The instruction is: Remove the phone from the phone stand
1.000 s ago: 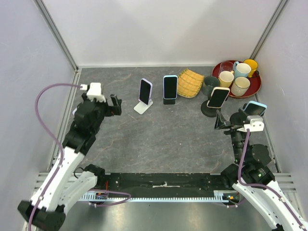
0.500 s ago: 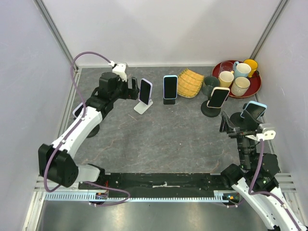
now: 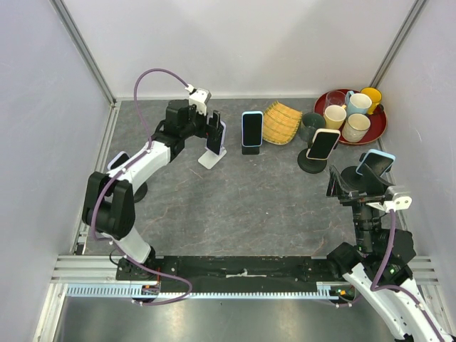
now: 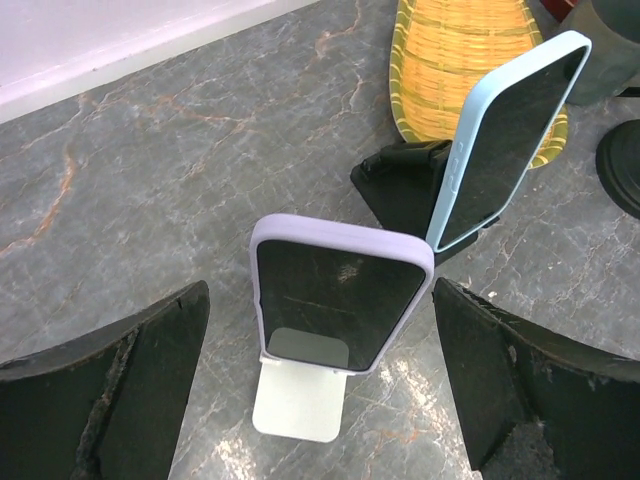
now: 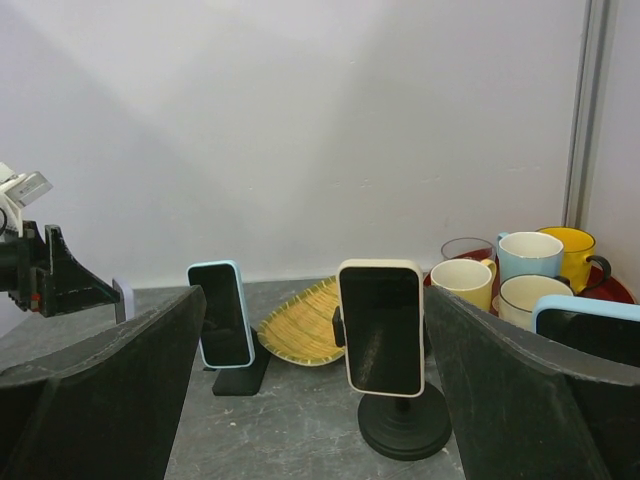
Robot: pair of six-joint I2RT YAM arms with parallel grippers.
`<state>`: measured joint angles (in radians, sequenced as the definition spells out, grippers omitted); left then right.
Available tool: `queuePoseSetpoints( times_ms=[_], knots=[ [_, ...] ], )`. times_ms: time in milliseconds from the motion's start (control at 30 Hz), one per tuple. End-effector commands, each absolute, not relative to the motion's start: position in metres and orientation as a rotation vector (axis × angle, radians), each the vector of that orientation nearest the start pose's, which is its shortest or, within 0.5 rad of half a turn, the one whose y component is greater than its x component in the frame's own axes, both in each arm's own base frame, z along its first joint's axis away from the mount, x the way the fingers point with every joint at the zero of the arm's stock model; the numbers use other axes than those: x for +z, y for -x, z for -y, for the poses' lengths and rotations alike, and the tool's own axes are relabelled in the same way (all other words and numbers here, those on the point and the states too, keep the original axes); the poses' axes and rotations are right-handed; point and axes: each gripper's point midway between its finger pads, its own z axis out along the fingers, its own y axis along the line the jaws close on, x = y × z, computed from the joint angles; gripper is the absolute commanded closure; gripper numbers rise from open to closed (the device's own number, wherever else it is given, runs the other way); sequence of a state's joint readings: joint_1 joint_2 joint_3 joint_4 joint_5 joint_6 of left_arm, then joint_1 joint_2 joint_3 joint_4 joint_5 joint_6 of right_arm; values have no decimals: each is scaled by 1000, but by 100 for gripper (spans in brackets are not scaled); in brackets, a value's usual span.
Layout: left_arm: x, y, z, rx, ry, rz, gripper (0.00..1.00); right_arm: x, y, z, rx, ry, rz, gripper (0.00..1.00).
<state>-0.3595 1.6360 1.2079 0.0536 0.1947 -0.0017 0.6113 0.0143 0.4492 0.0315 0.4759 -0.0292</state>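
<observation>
Lilac-cased phone [image 3: 221, 137] leans on its white folded-sheet stand [image 3: 210, 159], a little left of centre at the back of the tabletop. Top view: my left tool [image 3: 213, 127] has swung in from the left edge and now brackets it, so I judge the grasp is next. Left wrist: fingers [image 4: 110, 390] apart, the glossy round-cornered slab between them, untouched. Right wrist: right tool [image 5: 315, 330] spread wide, idle.
</observation>
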Motion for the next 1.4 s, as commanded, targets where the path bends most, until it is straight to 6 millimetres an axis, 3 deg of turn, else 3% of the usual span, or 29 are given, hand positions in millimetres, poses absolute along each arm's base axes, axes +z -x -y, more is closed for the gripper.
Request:
queuePoseSetpoints(
  times_ms=[0, 233, 500, 933, 1067, 1167, 1233, 1367],
  knots=[
    [234, -473, 222, -461, -533, -1750, 0, 348, -188, -33, 277, -85, -1128, 2],
    [223, -471, 232, -492, -617, -1725, 0, 347, -189, -33, 275, -87, -1132, 2],
    [203, -478, 227, -429, -658, -1742, 0, 346, -189, -33, 272, -87, -1133, 2],
    [187, -484, 230, -430, -673, -1758, 12, 346, -190, -34, 269, -84, -1140, 2],
    [192, -481, 232, -449, -671, -1745, 21, 345, -191, -34, 267, -82, -1141, 2],
    [200, -476, 234, -476, -669, -1730, 40, 345, -191, -35, 268, -80, -1144, 2],
    [206, -474, 235, -485, -666, -1718, 47, 345, -191, -35, 269, -79, -1142, 2],
    [236, -468, 232, -476, -647, -1649, 55, 345, -191, -35, 271, -79, -1140, 2]
  ],
)
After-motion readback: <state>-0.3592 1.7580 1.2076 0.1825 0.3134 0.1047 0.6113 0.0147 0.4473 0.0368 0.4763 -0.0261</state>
